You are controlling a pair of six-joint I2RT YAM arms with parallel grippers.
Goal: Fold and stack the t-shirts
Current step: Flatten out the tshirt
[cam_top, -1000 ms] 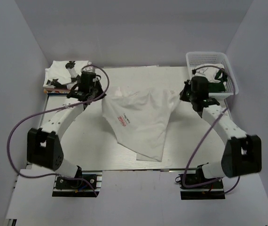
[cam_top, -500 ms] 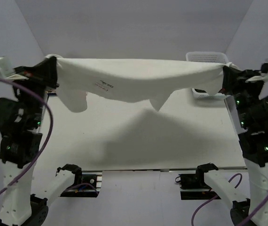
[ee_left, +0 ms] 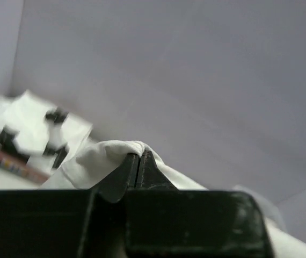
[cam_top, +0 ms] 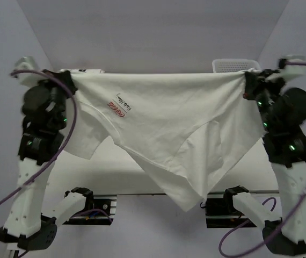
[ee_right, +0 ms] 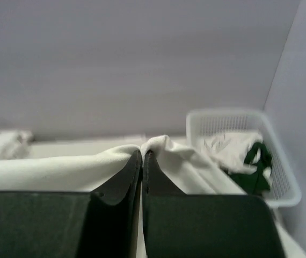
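Note:
A white t-shirt (cam_top: pixel 169 118) with a red logo print (cam_top: pixel 117 107) hangs spread in the air between my two raised arms, its lower part drooping to a point near the table's front edge. My left gripper (cam_top: pixel 70 77) is shut on the shirt's upper left corner, whose cloth (ee_left: pixel 102 156) bunches over the fingertips (ee_left: pixel 131 161). My right gripper (cam_top: pixel 248 77) is shut on the upper right corner, where the fabric (ee_right: pixel 166 148) folds over the closed tips. A folded t-shirt with black prints (ee_left: pixel 32 126) lies at the back left in the left wrist view.
A white mesh basket (ee_right: pixel 239 126) holding white and dark green cloth (ee_right: pixel 255 161) stands at the back right. The hanging shirt hides most of the table (cam_top: pixel 115 166) in the top view. Grey walls close in on three sides.
The shirt was lifted off the table and pulled taut between both arms. Since half a second ago it has swung toward the camera and hangs lower, with the logo facing up.

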